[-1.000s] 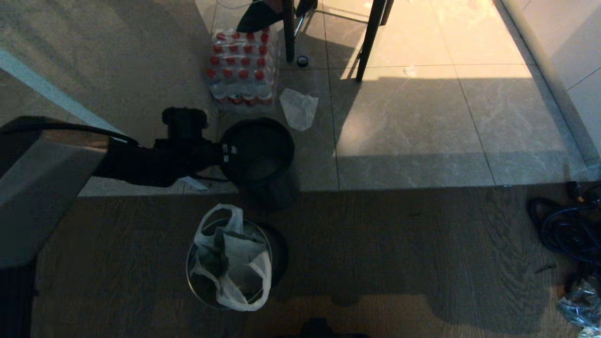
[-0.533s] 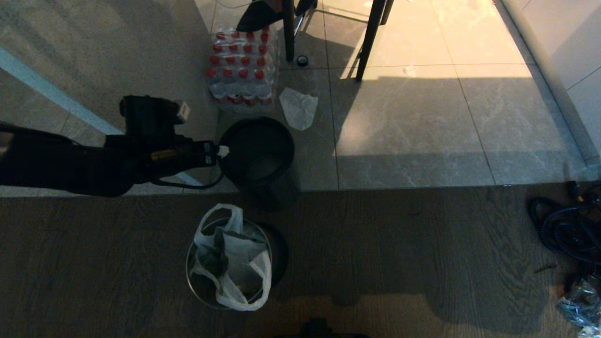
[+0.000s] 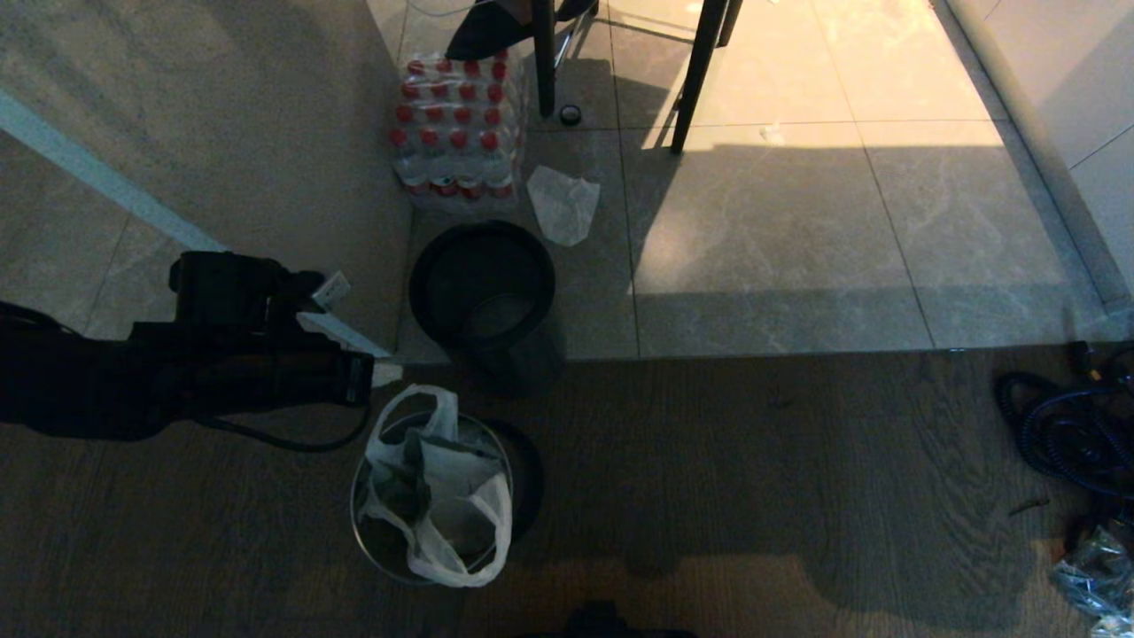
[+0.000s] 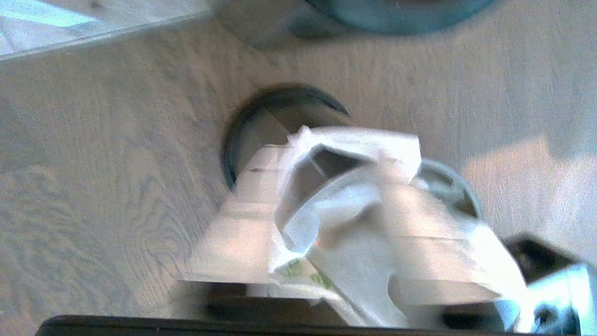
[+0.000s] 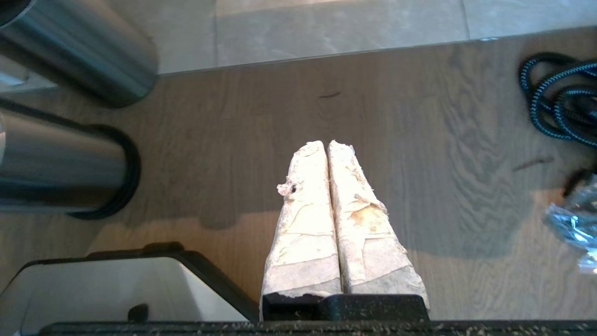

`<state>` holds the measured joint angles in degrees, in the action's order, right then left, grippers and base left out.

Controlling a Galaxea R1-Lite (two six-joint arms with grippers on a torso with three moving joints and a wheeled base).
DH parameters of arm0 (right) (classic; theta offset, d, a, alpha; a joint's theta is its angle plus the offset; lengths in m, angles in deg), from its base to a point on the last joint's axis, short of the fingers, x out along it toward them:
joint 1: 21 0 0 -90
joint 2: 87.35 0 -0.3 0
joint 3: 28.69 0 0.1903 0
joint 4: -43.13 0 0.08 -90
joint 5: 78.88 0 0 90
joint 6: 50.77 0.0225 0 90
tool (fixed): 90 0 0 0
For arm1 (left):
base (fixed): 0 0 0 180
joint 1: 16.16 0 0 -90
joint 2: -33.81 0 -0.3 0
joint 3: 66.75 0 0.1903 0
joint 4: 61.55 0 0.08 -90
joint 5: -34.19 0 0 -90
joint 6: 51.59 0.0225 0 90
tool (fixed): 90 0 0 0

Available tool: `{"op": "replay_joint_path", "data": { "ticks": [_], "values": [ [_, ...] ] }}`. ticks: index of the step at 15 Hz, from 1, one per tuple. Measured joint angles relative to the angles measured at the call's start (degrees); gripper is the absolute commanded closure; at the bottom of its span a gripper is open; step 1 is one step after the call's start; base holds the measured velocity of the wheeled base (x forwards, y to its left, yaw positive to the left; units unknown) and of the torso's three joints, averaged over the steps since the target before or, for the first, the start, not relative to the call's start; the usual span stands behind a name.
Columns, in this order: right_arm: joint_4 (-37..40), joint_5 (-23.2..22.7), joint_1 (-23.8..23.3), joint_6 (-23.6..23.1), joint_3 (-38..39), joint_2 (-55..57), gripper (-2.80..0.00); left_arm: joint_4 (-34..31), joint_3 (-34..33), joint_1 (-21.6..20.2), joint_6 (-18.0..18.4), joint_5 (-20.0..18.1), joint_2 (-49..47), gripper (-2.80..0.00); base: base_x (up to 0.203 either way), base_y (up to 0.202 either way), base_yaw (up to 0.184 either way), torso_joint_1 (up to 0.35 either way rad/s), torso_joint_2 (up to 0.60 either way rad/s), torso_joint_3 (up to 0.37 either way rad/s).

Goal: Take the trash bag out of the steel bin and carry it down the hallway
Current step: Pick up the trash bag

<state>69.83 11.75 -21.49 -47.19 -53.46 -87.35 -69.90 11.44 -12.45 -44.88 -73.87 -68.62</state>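
Left tool point(image 3: 376, 372): just beside the bag's upper loop; cannot tell how far open, or whether it has plastic.
Trash bag point(image 3: 438, 483): inside the steel bin point(image 3: 359, 509) on the wood floor, loops draped over the rim.
Handling: looks thin, limp, light, tearable; take a loop handle.
Right tool point(image 5: 329, 149): closed, empty, parked above the floor.

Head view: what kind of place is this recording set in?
Probably an indoor office or lobby area, not a kitchen: wood-look flooring meets glossy marble-look tiles, a shrink-wrapped pack of bottles stands by furniture legs, and cables lie loose.
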Motion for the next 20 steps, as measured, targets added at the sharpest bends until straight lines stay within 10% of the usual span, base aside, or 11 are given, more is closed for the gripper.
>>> {"op": "replay_joint_path", "data": {
  "ticks": [4, 5, 20],
  "values": [
    [0.0, 0.0, 0.0, 0.0, 0.0, 0.0, 0.0, -3.8, 4.3, -0.7, 6.7, -3.1, -4.3, 0.0, 0.0, 0.0, 0.0, 0.0, 0.0, 0.0],
    [0.0, 0.0, 0.0, 0.0, 0.0, 0.0, 0.0, -5.4, 6.2, -0.7, 8.0, -3.4, -5.5, -2.8, 0.0, 0.0, 0.0, 0.0, 0.0, 0.0],
    [0.0, 0.0, 0.0, 0.0, 0.0, 0.0, 0.0, -12.8, 14.5, -1.3, 12.4, -10.4, -12.2, -2.8, 0.0, 0.0, 0.0, 0.0, 0.0, 0.0]
  ]
}}
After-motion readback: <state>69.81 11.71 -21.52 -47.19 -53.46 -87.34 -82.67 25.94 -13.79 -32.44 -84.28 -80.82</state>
